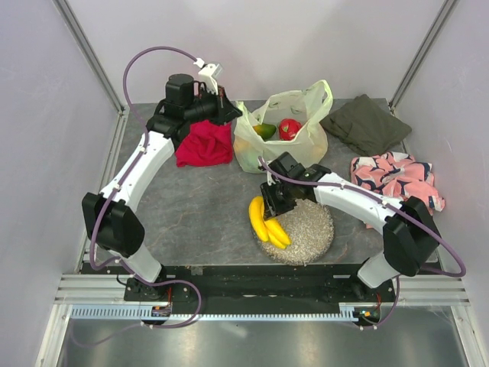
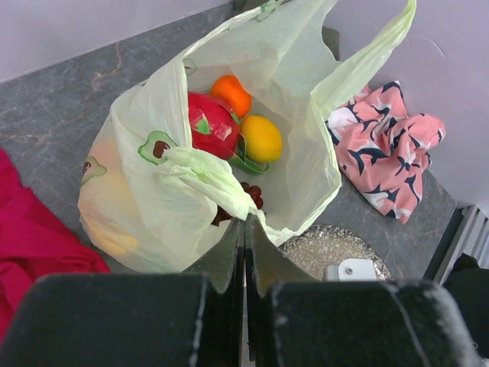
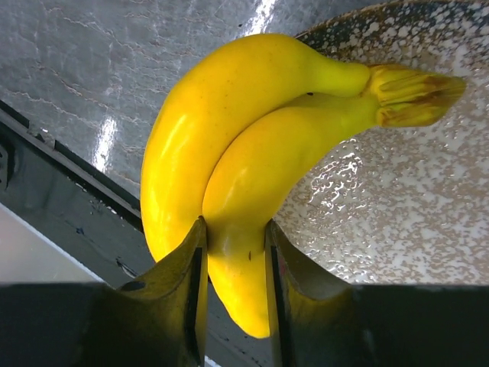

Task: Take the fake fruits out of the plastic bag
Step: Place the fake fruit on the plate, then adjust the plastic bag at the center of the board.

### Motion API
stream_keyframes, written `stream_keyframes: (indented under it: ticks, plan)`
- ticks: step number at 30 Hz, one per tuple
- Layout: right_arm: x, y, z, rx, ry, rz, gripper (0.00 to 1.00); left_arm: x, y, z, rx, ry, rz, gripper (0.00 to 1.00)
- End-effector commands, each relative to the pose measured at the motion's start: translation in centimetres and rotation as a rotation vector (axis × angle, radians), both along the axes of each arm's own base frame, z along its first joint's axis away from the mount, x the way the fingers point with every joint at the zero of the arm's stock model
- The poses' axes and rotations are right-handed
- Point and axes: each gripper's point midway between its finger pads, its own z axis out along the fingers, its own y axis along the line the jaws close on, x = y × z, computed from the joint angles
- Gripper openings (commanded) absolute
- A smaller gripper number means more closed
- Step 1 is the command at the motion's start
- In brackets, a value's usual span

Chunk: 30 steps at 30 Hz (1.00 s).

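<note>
Left arm (image 1: 141, 164) stretched far forward, elbow out left, wrist turned right. Left gripper (image 2: 244, 229) has its jaws pressed together, pinching the bag (image 2: 153, 199) rim at the tips. Right arm (image 1: 351, 197) folded inward, forearm running left, wrist pitched down. Right gripper (image 3: 235, 229) clamped on the banana (image 3: 229, 153), fingers (image 3: 191, 267) one on each side of it.

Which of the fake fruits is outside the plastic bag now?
The yellow banana bunch, gripped by the right gripper at the speckled dish. The red fruit, the orange and the yellow fruit lie inside the bag.
</note>
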Motion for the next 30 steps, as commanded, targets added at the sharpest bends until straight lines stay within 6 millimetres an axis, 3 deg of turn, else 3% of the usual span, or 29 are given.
stream_keyframes:
  ticks: [1, 2, 4, 7, 12, 13, 15, 18, 21, 22, 24, 25, 26, 28, 29, 30]
  plan:
    - [0.3, -0.2, -1.7, -0.021, 0.002, -0.080, 0.44, -0.8, 0.6, 2.2, -0.042, -0.028, 0.029, 0.02]
    - [-0.1, -0.1, -1.7, -0.009, 0.012, -0.066, 0.56, -0.9, 0.6, 2.2, -0.043, -0.026, 0.028, 0.02]
    - [-0.2, -0.3, -1.3, -0.017, 0.006, -0.060, 0.63, -1.3, 0.7, 2.4, -0.045, -0.031, 0.023, 0.02]
    - [0.2, -1.1, 1.7, -0.038, -0.081, 0.033, 0.74, -1.8, 0.8, 2.4, -0.043, -0.036, 0.015, 0.02]
    - [1.7, -2.4, 10.5, 0.008, -0.284, 0.266, 0.78, -2.9, 0.7, 1.4, -0.035, -0.020, -0.021, 0.02]
    - [2.7, -2.0, 14.2, 0.067, -0.366, 0.283, 0.77, -3.2, 0.8, 1.0, -0.029, -0.015, -0.023, 0.02]
    - [4.8, -2.3, 19.3, 0.131, -0.514, 0.270, 0.76, -3.9, 0.6, 0.8, -0.029, -0.014, -0.055, 0.02]
    - [9.1, -2.3, 22.3, 0.204, -0.644, 0.166, 0.70, -5.7, -0.1, 0.1, -0.020, -0.025, -0.159, 0.02]
    - [13.3, -2.3, 20.4, 0.164, -0.679, 0.107, 0.56, -7.0, -0.3, -0.8, 0.006, -0.040, -0.232, 0.02]
    - [15.2, -2.5, 18.2, 0.102, -0.673, 0.100, 0.51, -7.4, -0.2, -1.3, 0.009, -0.024, -0.238, 0.02]
    - [17.8, -2.8, 15.7, 0.050, -0.685, 0.099, 0.47, -8.1, -0.1, -1.2, 0.003, -0.020, -0.239, 0.02]
    - [19.0, -2.9, 13.0, 0.006, -0.657, 0.106, 0.45, -8.5, -0.1, -2.0, 0.005, -0.002, -0.242, 0.02]
    - [20.1, -4.0, 11.4, -0.078, -0.669, 0.091, 0.44, -8.9, -0.1, -2.1, 0.006, -0.001, -0.243, 0.02]
    - [20.7, -5.9, 7.7, -0.166, -0.617, 0.076, 0.42, -9.5, 0.3, -2.9, 0.013, 0.011, -0.240, 0.02]
    - [20.6, -7.1, 6.9, -0.205, -0.607, 0.065, 0.41, -9.7, 0.5, -3.2, 0.020, 0.015, -0.234, 0.02]
    - [19.3, -8.8, 4.5, -0.245, -0.547, 0.064, 0.41, -9.9, 0.5, -3.6, 0.024, 0.020, -0.237, 0.02]
